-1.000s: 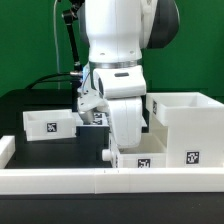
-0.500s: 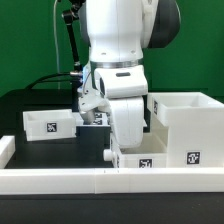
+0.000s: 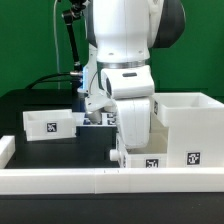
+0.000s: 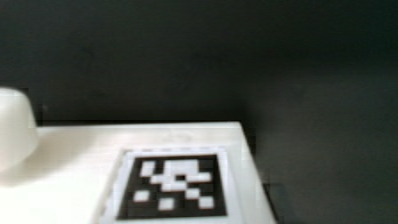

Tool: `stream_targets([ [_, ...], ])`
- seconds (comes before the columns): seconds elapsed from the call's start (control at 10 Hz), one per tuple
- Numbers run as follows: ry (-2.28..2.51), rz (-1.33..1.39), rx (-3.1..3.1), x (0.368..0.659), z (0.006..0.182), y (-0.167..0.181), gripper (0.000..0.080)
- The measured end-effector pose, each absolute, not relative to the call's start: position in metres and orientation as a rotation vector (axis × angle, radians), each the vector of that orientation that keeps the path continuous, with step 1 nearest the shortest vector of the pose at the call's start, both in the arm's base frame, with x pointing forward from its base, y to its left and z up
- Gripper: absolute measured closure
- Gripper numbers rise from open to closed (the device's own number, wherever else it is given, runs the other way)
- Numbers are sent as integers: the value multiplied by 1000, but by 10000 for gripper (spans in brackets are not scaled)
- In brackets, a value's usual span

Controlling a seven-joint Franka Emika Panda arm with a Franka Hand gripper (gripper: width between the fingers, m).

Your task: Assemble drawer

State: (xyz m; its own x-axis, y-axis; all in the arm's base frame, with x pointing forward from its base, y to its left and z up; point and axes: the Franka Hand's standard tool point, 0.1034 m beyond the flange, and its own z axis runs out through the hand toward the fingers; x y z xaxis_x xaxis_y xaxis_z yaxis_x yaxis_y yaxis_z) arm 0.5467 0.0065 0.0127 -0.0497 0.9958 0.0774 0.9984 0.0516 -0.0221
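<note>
gripper (image 3: 133,144): lowered onto the near tray, just on the exterior view's left of the housing. its fingers are hidden behind the white hand body and the tray wall, so i cannot tell whether they are spread, pressed together, or pinching anything.
arm (image 3: 125,40): upright, bulky and white, standing over the near tray and blocking the middle of the scene.
housing (image 3: 186,122): tall open white box on the bench, at the exterior view's right, with a square tag low on its front.
near tray (image 3: 143,161): just beside the housing on the exterior view's left, upright, tag on its front.
knob (image 3: 110,155): small and white, on the near tray's side facing away from the housing.
far tray (image 3: 50,125): well apart from the housing, at the exterior view's left, open top up, tag facing the camera.
border wall (image 3: 70,181): long and low, running in front of the housing and both trays.
bench (image 3: 35,103): dark and flat.
tagged face (image 4: 178,150): white, close under the wrist camera and blurred. which part it belongs to i cannot tell.
</note>
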Motion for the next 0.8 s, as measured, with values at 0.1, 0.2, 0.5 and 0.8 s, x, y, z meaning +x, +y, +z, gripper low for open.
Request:
stream_targets([
  [0.1,-2213,-57,-2127,547,13,8,757],
  [0.2,-2207,-57,-2131,547,12,10,757],
  [0.5,-2202,-58,-2136,547,12,9,757],
  [0.8,-2142,-52,-2198,548,18,9,395],
])
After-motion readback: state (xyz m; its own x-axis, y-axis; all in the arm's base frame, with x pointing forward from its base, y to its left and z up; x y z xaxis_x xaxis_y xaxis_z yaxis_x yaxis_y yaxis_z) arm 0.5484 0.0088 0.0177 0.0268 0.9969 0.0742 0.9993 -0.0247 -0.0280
